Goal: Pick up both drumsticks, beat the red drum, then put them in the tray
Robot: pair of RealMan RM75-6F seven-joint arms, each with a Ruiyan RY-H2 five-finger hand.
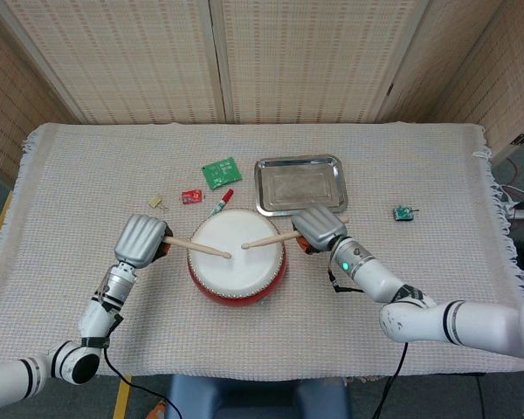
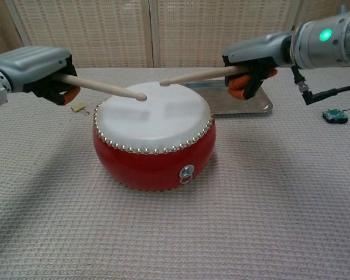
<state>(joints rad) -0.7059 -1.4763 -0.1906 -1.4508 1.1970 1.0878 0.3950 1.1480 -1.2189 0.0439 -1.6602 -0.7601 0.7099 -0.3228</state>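
w/ sticks gripped | both tips over red drum (image 2: pixel 154 140) | tray (image 1: pixel 299 184) just behind

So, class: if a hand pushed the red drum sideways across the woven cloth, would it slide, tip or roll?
The red drum would probably stay upright: it looks squat and sits on its base. The textured cloth likely resists sliding, so it might drag. Tipped on its bulging side, it could well roll.

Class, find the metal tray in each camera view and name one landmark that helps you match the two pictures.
Head view: the metal tray lies just above centre, behind the red drum.
Chest view: the tray shows right of centre, behind the drum's right edge, partly hidden by the right robot hand.
Shared landmark: the red drum.
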